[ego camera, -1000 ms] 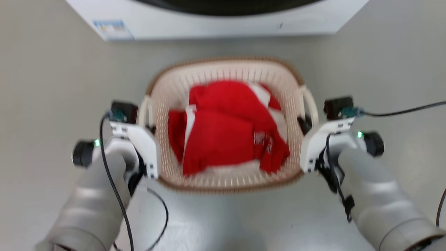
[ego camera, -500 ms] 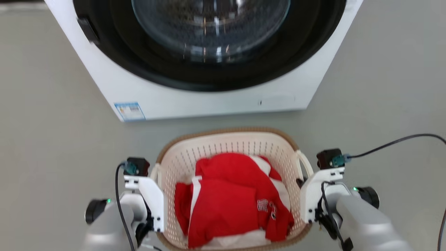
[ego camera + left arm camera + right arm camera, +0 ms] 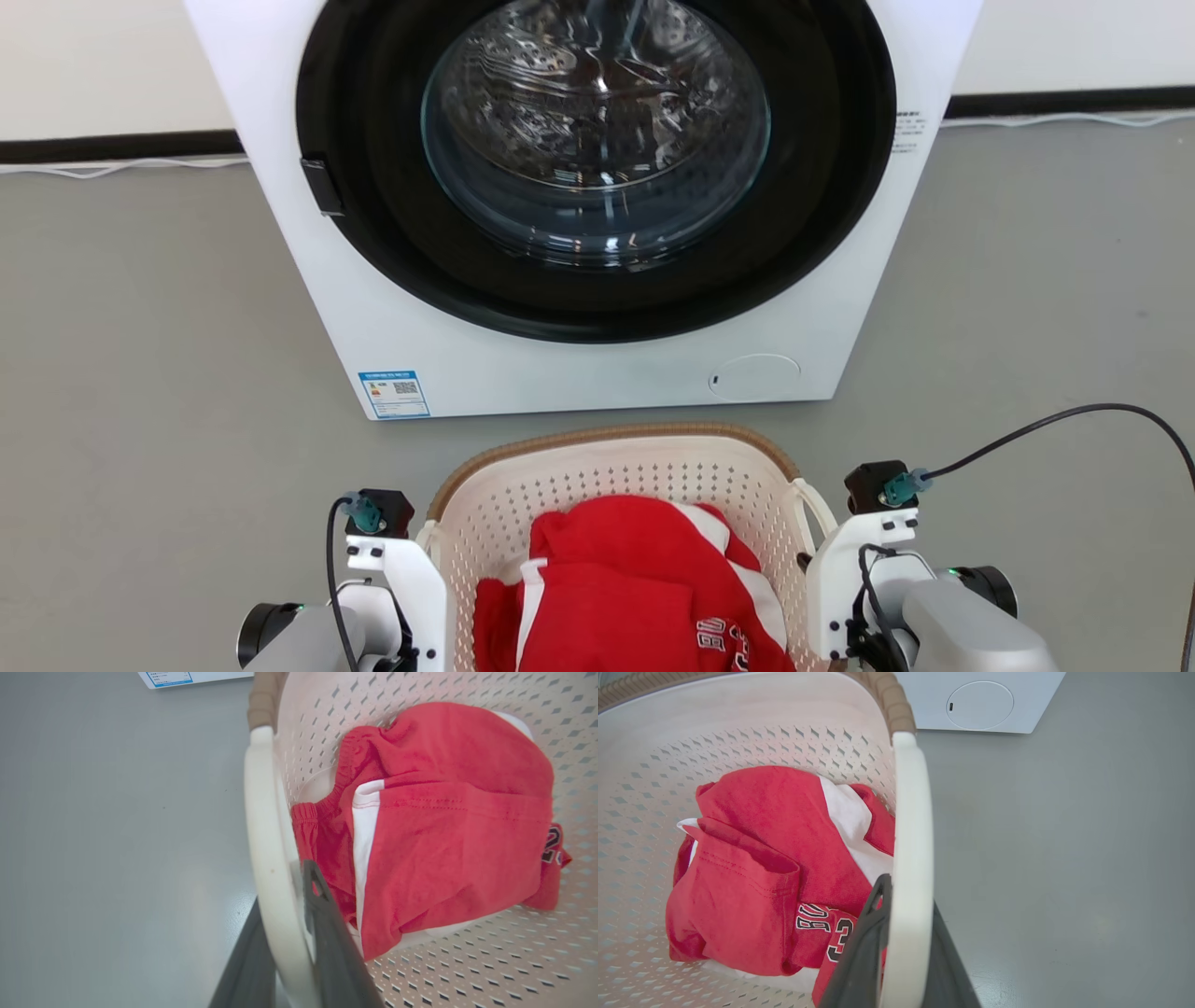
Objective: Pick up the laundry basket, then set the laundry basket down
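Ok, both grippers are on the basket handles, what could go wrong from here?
The left gripper and right gripper each pinch one thin handle of the laundry basket; uneven arm motion could tilt it or let a handle slip. The washer stands just ahead of the rim, so a forward move may bump it.

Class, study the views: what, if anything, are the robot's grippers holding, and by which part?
The laundry basket, by its two white side handles: the left gripper grips the left handle between its fingers, and the right gripper grips the right handle.
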Robot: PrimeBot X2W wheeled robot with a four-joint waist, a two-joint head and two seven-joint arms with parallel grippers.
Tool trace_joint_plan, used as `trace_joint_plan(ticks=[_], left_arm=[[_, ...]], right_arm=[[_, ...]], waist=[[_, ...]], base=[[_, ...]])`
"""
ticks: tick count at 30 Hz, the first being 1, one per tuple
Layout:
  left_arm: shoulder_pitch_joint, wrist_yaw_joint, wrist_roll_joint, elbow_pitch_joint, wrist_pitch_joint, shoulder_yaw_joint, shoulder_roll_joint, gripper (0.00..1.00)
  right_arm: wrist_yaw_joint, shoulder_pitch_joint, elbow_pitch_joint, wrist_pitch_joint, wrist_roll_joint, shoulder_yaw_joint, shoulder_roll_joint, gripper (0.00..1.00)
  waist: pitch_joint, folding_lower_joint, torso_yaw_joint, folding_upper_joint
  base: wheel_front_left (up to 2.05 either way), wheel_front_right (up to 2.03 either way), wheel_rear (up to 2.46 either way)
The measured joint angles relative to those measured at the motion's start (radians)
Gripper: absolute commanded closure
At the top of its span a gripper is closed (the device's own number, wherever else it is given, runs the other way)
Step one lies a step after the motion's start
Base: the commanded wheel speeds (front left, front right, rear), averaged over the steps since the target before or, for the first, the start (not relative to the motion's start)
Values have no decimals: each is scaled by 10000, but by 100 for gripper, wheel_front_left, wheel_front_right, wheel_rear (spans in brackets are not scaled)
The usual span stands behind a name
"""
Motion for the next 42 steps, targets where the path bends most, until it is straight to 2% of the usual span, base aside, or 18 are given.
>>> trace_joint_plan(ticks=[16,42], left_arm=[[25,0,-368,-82,424,-412,123,100],[25,0,-782,-98,439,-882,224,100]], right_arm=[[0,40,-42,219,619,541,0,100],[-2,38,-52,234,1476,1312,-8,100]], waist=[[-215,0,235,0],[-206,0,70,0]], base=[[0,0,0],[0,0,0]])
